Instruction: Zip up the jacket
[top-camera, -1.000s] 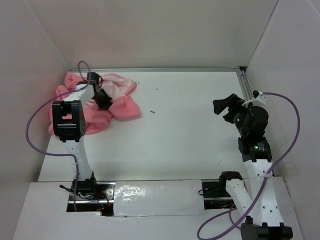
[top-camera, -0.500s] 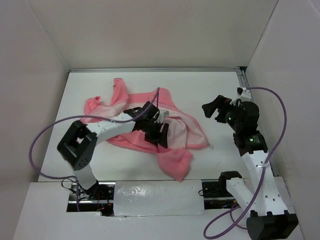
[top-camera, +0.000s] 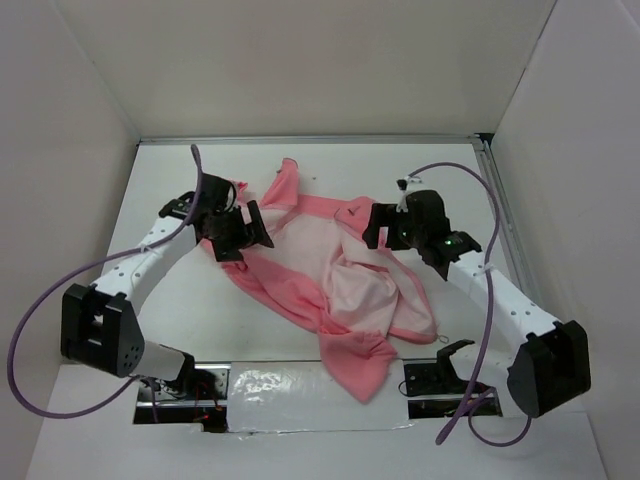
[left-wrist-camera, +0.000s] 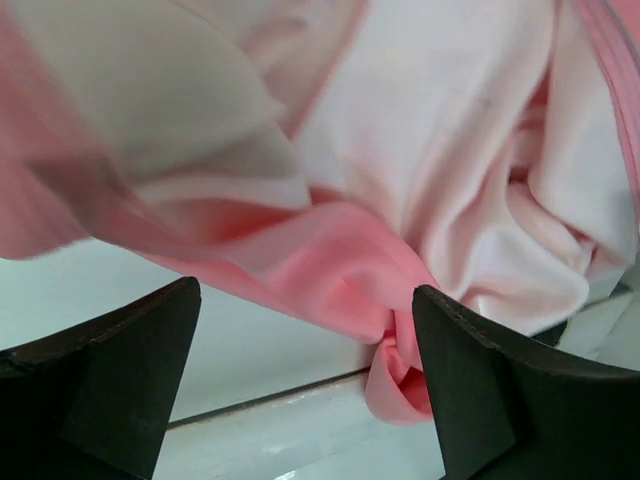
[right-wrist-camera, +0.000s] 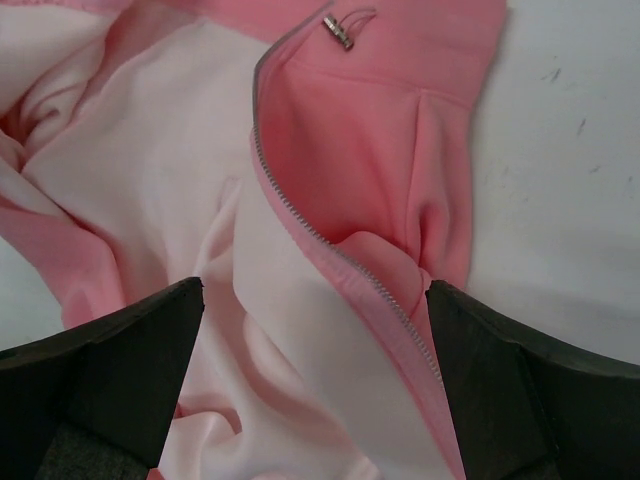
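Observation:
The salmon-pink jacket (top-camera: 330, 290) lies open and rumpled across the middle of the table, paler lining up, with one part reaching the near edge. My left gripper (top-camera: 243, 235) is open at the jacket's left edge. In the left wrist view it (left-wrist-camera: 305, 380) hangs above a pink fold (left-wrist-camera: 400, 330) that sits close to the right finger, and nothing is gripped. My right gripper (top-camera: 380, 230) is open over the jacket's right part. In the right wrist view it (right-wrist-camera: 315, 370) straddles a line of zipper teeth (right-wrist-camera: 300, 215), and a metal zipper pull (right-wrist-camera: 338, 30) lies farther off.
White walls enclose the white table (top-camera: 330, 170) on three sides. A metal rail (top-camera: 497, 200) runs along the right edge. A shiny foil strip (top-camera: 290, 395) lies between the arm bases at the near edge. Purple cables loop off both arms.
The jacket went from a crumpled heap at the far left to lying spread in the middle. My left gripper let it go and opened. My right arm swung in over its right side.

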